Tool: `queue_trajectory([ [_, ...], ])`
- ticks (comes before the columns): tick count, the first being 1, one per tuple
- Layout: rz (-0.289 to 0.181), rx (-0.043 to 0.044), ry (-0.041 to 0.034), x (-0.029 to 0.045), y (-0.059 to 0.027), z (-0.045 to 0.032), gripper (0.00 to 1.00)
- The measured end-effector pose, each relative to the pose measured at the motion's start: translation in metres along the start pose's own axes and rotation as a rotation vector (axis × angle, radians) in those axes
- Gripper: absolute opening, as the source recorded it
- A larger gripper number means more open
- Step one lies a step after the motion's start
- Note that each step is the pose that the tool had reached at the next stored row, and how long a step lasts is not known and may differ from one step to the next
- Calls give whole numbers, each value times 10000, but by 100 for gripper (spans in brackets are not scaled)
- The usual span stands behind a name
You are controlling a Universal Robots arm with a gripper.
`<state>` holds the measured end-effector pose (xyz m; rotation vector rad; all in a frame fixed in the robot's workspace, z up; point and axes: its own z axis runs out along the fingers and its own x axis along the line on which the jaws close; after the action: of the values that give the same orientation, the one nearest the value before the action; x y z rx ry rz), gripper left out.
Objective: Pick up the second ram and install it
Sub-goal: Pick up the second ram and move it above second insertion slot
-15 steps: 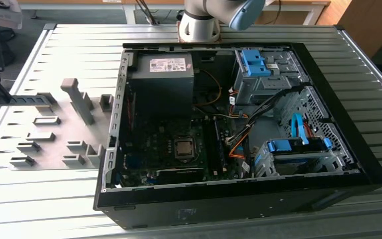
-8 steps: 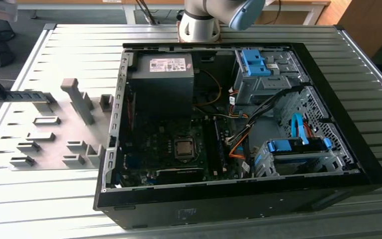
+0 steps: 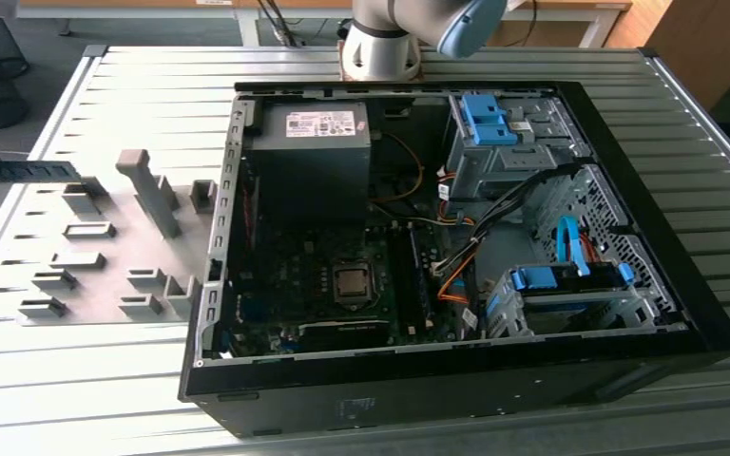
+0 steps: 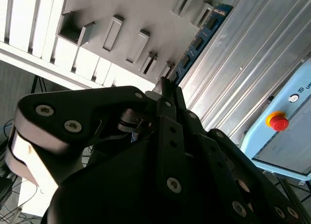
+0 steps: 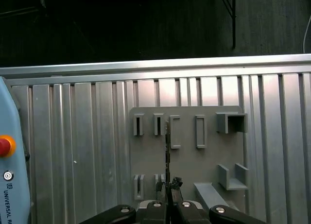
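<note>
On the ribbed metal table point(image 3: 86, 380), an open black computer case point(image 3: 707, 323) stands to the exterior view's right of a grey slotted holder plate point(image 3: 35, 247). The black gripper point(image 5: 167, 186) is clamped narrowly on the long blue-green second ram point(image 4: 200, 39), held above that plate. Pickup looks done and installation has not begun. Seating it calls for squaring its edge to a motherboard slot.

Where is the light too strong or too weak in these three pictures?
Exterior view: the computer case interior lies in shadow, the metal table reflects pale light. Second wrist view: the table glares white in places; the end effector, holding the second ram, is dark. First wrist view: the table is evenly lit, the background beyond it almost black.
</note>
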<state>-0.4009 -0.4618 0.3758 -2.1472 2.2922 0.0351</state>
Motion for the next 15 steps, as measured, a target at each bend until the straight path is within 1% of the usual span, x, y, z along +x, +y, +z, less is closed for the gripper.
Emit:
queue_trajectory([
  [12,0,-1,3,-9,4,-262,14],
  [13,0,0,2,-9,5,-275,14],
  [15,0,2,0,-9,5,-278,14],
])
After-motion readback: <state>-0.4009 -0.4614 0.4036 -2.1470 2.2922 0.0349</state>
